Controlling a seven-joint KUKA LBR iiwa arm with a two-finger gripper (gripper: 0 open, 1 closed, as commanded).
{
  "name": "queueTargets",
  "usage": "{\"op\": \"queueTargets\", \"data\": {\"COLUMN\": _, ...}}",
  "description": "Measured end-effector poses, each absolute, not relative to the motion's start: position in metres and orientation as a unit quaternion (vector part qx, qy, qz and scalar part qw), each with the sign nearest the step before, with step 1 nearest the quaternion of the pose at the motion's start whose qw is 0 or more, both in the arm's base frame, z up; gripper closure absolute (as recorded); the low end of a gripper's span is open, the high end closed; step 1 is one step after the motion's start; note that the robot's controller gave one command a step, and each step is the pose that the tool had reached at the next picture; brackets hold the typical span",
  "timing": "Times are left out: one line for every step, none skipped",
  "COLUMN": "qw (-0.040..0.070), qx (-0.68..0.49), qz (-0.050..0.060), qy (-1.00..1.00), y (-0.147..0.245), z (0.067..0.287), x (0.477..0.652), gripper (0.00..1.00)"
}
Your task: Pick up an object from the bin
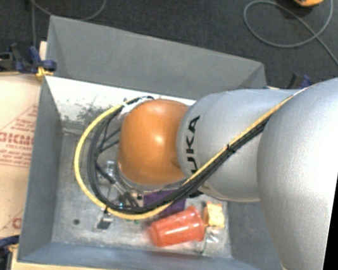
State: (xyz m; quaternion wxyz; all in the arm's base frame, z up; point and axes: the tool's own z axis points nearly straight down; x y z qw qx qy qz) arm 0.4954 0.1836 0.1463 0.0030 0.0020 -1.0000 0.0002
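Dark flooring (178,4) is surrounding the grey metal bin (42,161), which is being entered from the right by the arm (269,148). Much of the bin's floor is being hidden by the orange cover (149,140) at the wrist and by its looped yellow and black cables (86,168).

Below that cover the tool (105,217) is being held low over a bare patch of floor towards the near left. Whether it is spread or pressed together cannot be told, and nothing is being seen in its hold.

Just to its right, near the front wall, an orange-red tapered piece (176,227) is lying on its side. A purple thing (165,198) is being half covered behind it, and a tan block (214,215) is sitting beside some clear wrapping (214,238) at its far end.

The orange-red piece is being judged the readiest to take: probably light, hollow plastic, fairly stiff, and smooth enough to roll or slip. It is best being gripped across its middle, square to its long axis. The wrapping is perhaps thin film, though it is being poorly shown.
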Motion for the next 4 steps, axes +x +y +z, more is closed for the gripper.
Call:
{"op": "queueTargets", "data": {"qw": -0.001, "qx": 0.000, "qz": -0.001, "qy": -1.000, "y": 0.183, "z": 0.150, "x": 0.498, "gripper": 0.00}}
{"op": "queueTargets", "data": {"qw": -0.002, "qx": 0.030, "qz": -0.002, "qy": -1.000, "y": 0.149, "z": 0.137, "x": 0.540, "gripper": 0.00}}
{"op": "queueTargets", "data": {"qw": -0.006, "qx": 0.095, "qz": 0.002, "qy": -0.995, "y": 0.141, "z": 0.096, "x": 0.576, "gripper": 0.00}}
{"op": "queueTargets", "data": {"qw": -0.001, "qx": 0.116, "qz": -0.002, "qy": -0.993, "y": 0.117, "z": 0.084, "x": 0.582, "gripper": 0.00}}
